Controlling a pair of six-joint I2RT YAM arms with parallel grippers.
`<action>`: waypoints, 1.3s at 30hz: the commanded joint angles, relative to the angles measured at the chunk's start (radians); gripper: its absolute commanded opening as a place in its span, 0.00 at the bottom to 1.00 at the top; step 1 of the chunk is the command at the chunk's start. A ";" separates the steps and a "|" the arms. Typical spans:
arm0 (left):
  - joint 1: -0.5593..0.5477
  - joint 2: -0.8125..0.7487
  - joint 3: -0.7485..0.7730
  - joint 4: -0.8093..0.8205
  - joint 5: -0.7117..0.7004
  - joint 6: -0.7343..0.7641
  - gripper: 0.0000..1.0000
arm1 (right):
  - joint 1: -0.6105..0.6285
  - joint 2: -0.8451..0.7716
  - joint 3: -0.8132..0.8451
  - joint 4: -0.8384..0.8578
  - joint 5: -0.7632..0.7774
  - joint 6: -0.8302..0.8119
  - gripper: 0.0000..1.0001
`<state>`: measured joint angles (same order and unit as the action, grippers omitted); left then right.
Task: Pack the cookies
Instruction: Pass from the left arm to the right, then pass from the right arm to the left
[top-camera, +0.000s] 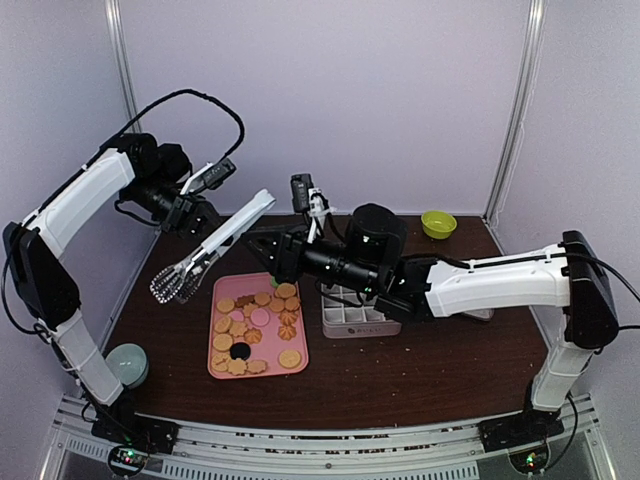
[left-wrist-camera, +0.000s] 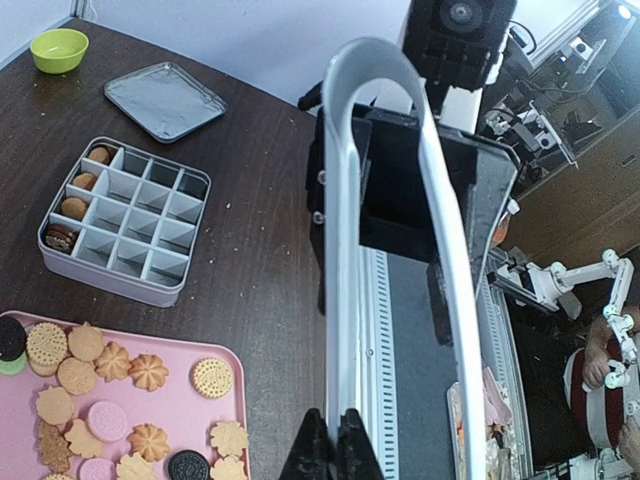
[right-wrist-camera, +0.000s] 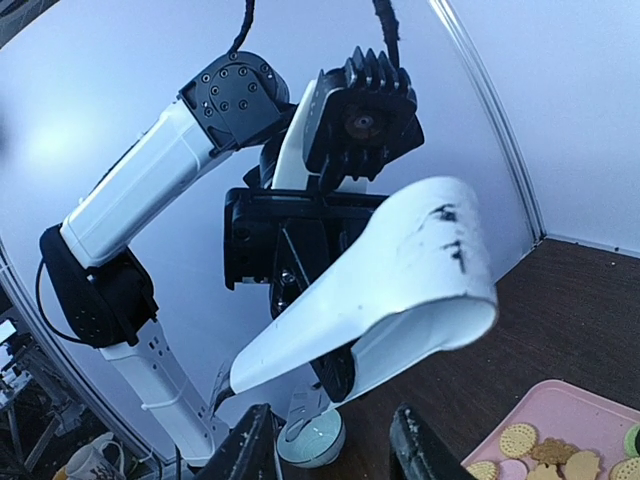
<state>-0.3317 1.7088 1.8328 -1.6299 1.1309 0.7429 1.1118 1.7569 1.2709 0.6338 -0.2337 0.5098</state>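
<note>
Fingers of the left gripper (top-camera: 203, 232) are clenched on the tongs (top-camera: 240, 220), which hang slanted above the worktop (top-camera: 420, 370) in the overhead view. The right gripper (top-camera: 265, 243) reaches across toward the tongs' looped end. Nearly all the cookies (top-camera: 255, 325) lie on the pink tray (top-camera: 305, 320), just beside the divided box (top-camera: 362, 327). From the left wrist, the fingertips (left-wrist-camera: 318, 452) appear to pinch one tong blade, and four cookies sit in the cells along one edge of the box. From the right wrist, the fingers (right-wrist-camera: 250, 445) stand spread and grasp nothing, with the looped end just ahead of them. Packing looks barely begun, and the step in hand seems to be readying the tongs. Next, I judge, the right gripper must close on the tongs' looped end and the left one let go.
</note>
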 joint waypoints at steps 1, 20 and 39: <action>-0.018 -0.044 0.002 -0.025 0.058 0.009 0.00 | -0.002 0.031 0.048 0.075 -0.011 0.044 0.39; -0.051 -0.077 -0.077 -0.024 0.044 0.027 0.00 | -0.012 0.095 0.104 0.200 0.008 0.125 0.00; -0.043 -0.137 -0.231 -0.023 -0.017 0.101 0.22 | -0.027 -0.011 -0.010 0.183 0.103 0.045 0.00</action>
<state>-0.3813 1.6333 1.6062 -1.6203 1.1400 0.8158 1.0958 1.8156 1.2835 0.7971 -0.1905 0.5980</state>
